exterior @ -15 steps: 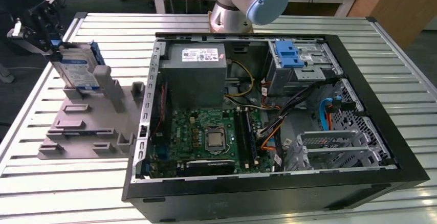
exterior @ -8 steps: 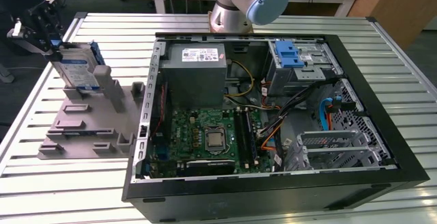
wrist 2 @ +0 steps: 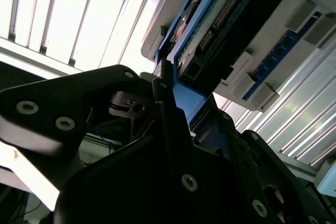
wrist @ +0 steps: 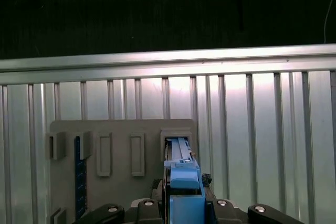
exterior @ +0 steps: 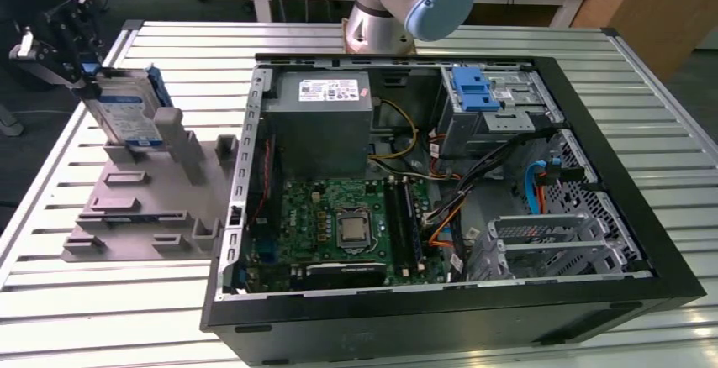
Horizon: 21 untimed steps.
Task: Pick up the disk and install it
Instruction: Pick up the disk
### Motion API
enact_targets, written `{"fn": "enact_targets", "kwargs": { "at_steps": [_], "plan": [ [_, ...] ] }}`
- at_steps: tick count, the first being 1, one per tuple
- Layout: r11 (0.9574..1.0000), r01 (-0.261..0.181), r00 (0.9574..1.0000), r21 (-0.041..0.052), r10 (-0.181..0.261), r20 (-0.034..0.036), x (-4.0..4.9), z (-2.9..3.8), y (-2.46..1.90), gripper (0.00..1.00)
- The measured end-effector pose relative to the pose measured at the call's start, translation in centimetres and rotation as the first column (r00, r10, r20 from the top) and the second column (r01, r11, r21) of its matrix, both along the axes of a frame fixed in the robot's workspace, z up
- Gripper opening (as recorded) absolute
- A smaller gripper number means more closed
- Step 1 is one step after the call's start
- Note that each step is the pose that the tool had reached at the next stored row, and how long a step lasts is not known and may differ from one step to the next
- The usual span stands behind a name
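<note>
My hand (exterior: 86, 76) is clamped on the upper edge of the disk (exterior: 121, 116). The disk stands upright at the gray holder (exterior: 134, 217) on the table (exterior: 113, 309), left of the open computer case (exterior: 449, 183) in the exterior view.

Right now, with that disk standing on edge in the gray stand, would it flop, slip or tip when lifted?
Probably stiff and heavyish: the disk looks like a metal slab in a blue plastic frame. Standing on its thin edge in the gray holder, it could tip once free, though the gripper appears clamped on its frame.
</note>
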<state>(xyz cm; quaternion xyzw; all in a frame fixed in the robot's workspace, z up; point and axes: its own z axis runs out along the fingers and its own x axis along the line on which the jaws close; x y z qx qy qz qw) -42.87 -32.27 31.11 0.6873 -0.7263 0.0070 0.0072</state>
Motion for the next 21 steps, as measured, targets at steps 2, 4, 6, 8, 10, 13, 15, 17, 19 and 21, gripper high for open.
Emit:
{"fn": "enact_targets", "kwargs": {
  "at_steps": [2,4,6,8,10,13,15,17,19,21],
  "plan": [
    [1.0,0.0,1.0,0.0001,0.0,0.0,0.0,0.14,0.0,0.36],
    [1.0,0.0,1.0,0.0001,0.0,0.0001,0.0,0.29,0.0,0.36],
    [1.0,0.0,1.0,0.0001,0.0,0.0001,0.0,0.45,0.0,0.36],
    [1.0,0.0,1.0,0.0,0.0,0.0001,0.0,0.61,0.0,0.36],
    [1.0,0.0,1.0,0.0001,0.0,0.0001,0.0,0.74,0.0,0.36],
    [1.0,0.0,1.0,0.0001,0.0,0.0001,0.0,0.92,0.0,0.36],
    [1.0,0.0,1.0,0.0001,0.0,0.0001,0.0,1.02,0.0,0.36],
    [1.0,0.0,1.0,0.0001,0.0,0.0001,0.0,1.12,0.0,0.36],
    [1.0,0.0,1.0,0.0001,0.0,0.0001,0.0,1.22,0.0,0.36],
    [1.0,0.0,1.0,0.0001,0.0,0.0001,0.0,1.34,0.0,0.36]
  ]
}}
